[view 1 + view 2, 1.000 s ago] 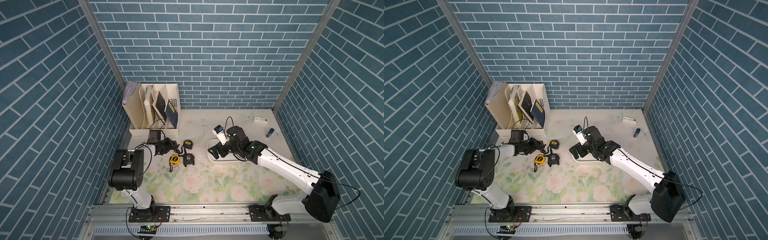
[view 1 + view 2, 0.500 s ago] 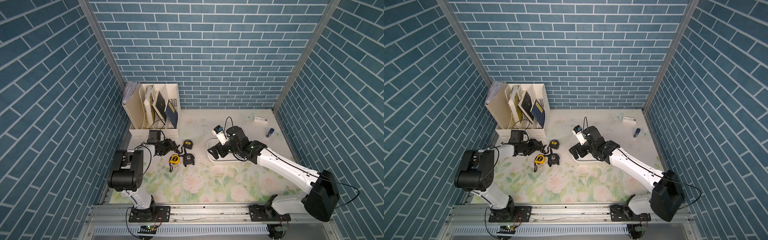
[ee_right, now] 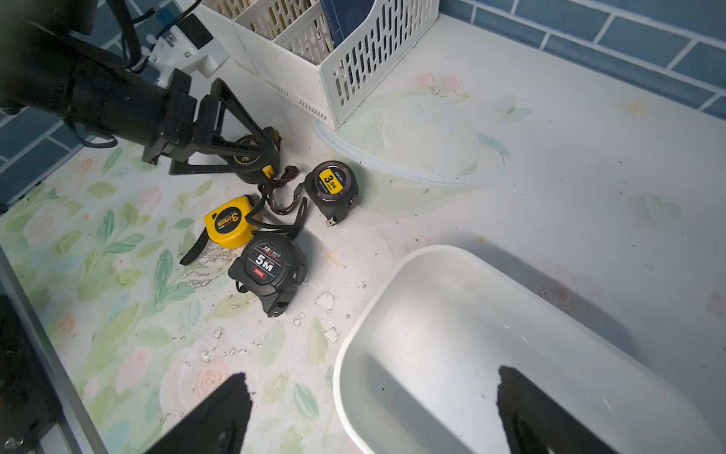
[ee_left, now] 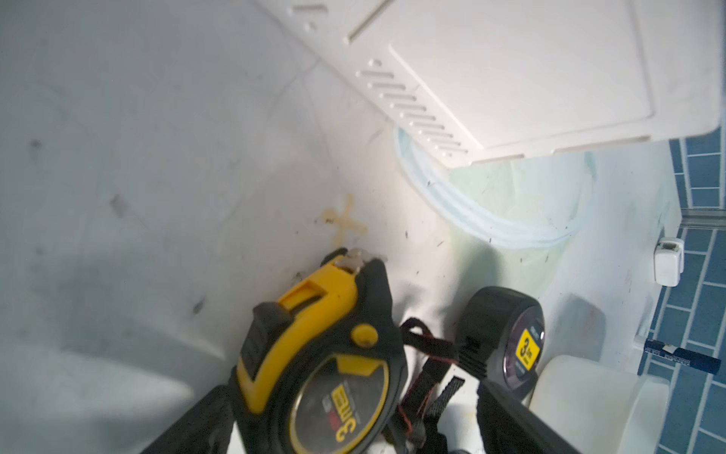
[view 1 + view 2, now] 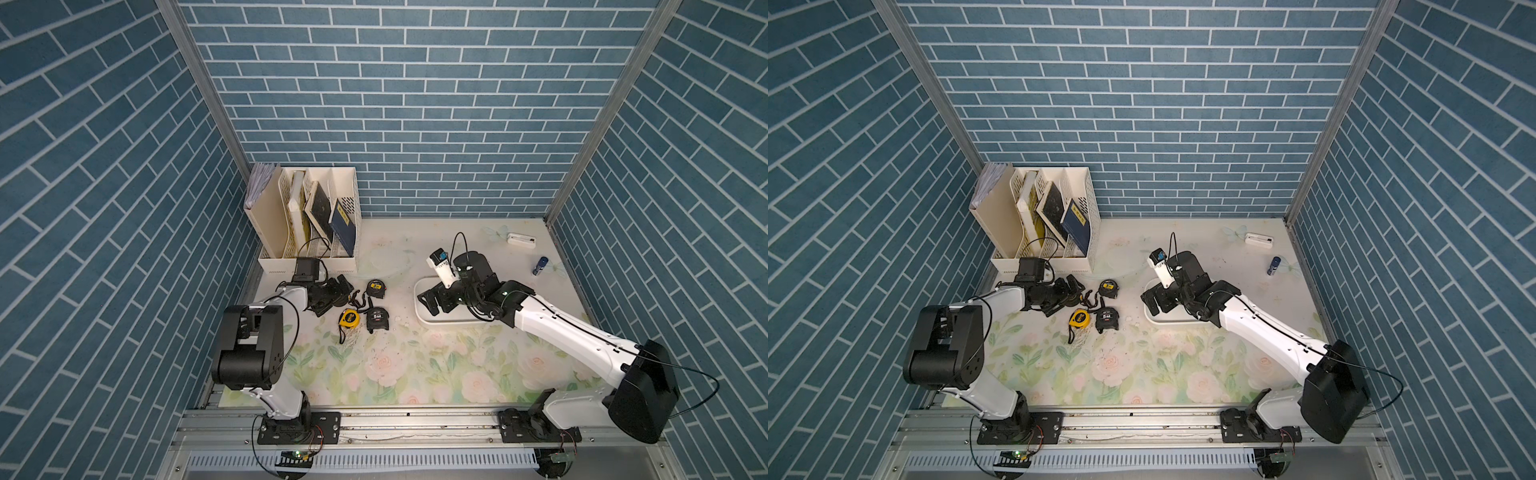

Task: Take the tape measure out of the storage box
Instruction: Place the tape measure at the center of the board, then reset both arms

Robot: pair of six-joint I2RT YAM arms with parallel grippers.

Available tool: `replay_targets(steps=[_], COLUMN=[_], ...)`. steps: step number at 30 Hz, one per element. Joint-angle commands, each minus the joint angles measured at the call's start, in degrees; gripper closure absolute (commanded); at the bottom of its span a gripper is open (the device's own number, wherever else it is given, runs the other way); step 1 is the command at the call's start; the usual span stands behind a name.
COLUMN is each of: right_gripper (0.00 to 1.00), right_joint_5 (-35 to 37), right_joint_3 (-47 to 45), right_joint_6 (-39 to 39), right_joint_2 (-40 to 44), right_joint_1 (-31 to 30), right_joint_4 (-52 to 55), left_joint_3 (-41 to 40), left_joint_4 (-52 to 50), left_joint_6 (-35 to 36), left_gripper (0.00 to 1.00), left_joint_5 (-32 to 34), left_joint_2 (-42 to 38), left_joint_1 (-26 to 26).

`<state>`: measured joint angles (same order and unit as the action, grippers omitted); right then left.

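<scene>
The storage box (image 5: 449, 322) (image 5: 1169, 321), a shallow white tub, lies right of centre, and the right wrist view shows its inside (image 3: 451, 322) bare. My right gripper (image 5: 434, 301) (image 3: 373, 393) hangs open over the tub's left end, nothing between its fingers. Several tape measures lie on the mat left of the tub. My left gripper (image 5: 343, 291) (image 4: 353, 412) is open, its fingers standing either side of a black-and-yellow tape measure (image 4: 334, 353) (image 3: 251, 157) resting on the mat. Close by lie a black 3 m tape measure (image 5: 376, 287) (image 3: 332, 184), a yellow tape measure (image 5: 348, 319) (image 3: 228, 222) and a black 5 m tape measure (image 5: 377, 319) (image 3: 267, 267).
A cream slotted file organizer (image 5: 307, 220) with books stands at the back left, just behind my left wrist. A small white device (image 5: 521, 240) and a blue cylinder (image 5: 540, 266) lie at the back right. The tape measures' straps tangle between them.
My left gripper has gone from partly closed to fully open, letting go of the black-and-yellow tape measure, which stays on the mat. The right arm has barely moved.
</scene>
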<state>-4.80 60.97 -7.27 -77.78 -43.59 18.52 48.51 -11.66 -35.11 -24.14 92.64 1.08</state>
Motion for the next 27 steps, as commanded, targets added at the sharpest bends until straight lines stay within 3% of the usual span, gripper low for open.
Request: replay_targets(steps=[1, 5, 9, 13, 16, 18, 22, 27], right_gripper=[0.0, 0.0, 0.0, 0.0, 0.0, 0.0, 0.0, 0.0], right_joint_5=[2.9, 6.9, 24.3, 39.9, 44.5, 42.6, 37.8, 28.9], right_joint_3=[0.3, 0.9, -1.6, -9.4, -17.9, -23.5, -32.6, -49.7], right_joint_6=[-0.9, -1.3, -4.4, -4.2, 1.0, 5.1, 7.4, 7.3], right_joint_2=[1.5, 2.7, 7.8, 15.7, 18.9, 18.5, 16.6, 12.7], right_joint_1=[1.1, 2.9, 6.3, 12.9, 18.7, 22.5, 28.8, 35.1], right_joint_4=[-0.8, -1.1, -3.7, -13.7, -26.7, -34.1, -44.1, -74.0], left_joint_3=[2.7, 4.6, 6.9, 5.7, -0.8, -4.0, -10.1, -22.1], left_joint_4=[-8.4, -14.3, -13.6, -2.0, 10.0, 15.0, 23.7, 42.8], left_joint_6=[1.9, 3.0, 3.5, 5.7, 8.7, 11.9, 20.0, 21.7], left_gripper=[0.0, 0.0, 0.0, 0.0, 0.0, 0.0, 0.0, 0.0], left_joint_5=[1.8, 3.0, 7.6, 21.5, 32.2, 39.6, 46.1, 54.6], left_joint_2=[-3.2, -6.6, -14.2, -24.8, -31.0, -31.1, -29.2, -25.8], left_joint_1=[-0.3, -0.2, 0.0, 2.0, 2.6, 2.6, 2.7, 3.5])
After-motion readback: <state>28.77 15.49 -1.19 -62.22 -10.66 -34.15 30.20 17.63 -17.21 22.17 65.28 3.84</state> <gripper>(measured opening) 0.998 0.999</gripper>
